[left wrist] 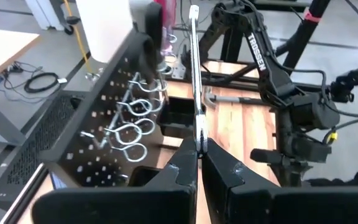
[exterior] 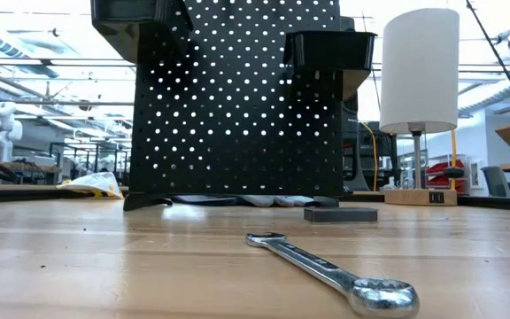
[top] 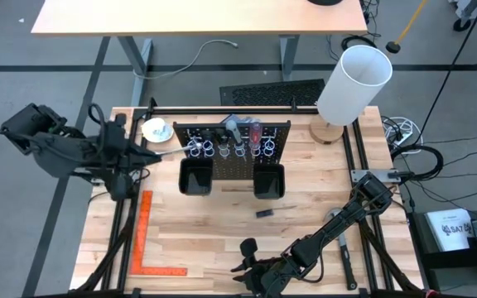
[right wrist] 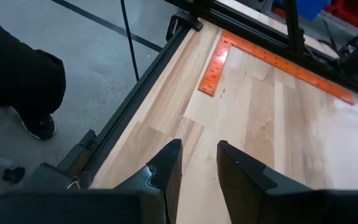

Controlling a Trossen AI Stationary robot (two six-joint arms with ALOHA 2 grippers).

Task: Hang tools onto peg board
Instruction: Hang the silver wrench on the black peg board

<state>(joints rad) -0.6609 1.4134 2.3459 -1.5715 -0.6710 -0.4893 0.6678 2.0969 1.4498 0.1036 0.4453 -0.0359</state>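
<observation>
The black peg board [top: 234, 157] stands upright at the table's far middle, with a row of silvery wire rings [left wrist: 132, 124] and two black bins [top: 195, 176]. A red-handled screwdriver [top: 255, 132] and a grey tool [top: 232, 126] stand in the rings. My left gripper [top: 149, 154], left of the board, is shut on a silver wrench [left wrist: 194, 74] whose free end points at the rings. Another wrench [exterior: 326, 270] lies flat on the table. My right gripper [right wrist: 197, 165] is open and empty over the table's near edge. My left gripper pinches the silver wrench near one end [left wrist: 199, 140] between its two fingers. The fingers come level from the table's left and lie along the wrench. The wrench sticks straight out past the fingertips toward the board's left rings, lifted clear of the table.
An orange carpenter's square [top: 147, 240] lies at the near left. A small black block [exterior: 341, 213] lies in front of the board. A white lamp [top: 354, 79] stands at the far right, a white dish [top: 156, 129] at the far left. A person's shoe [right wrist: 39, 124] shows beyond the near edge.
</observation>
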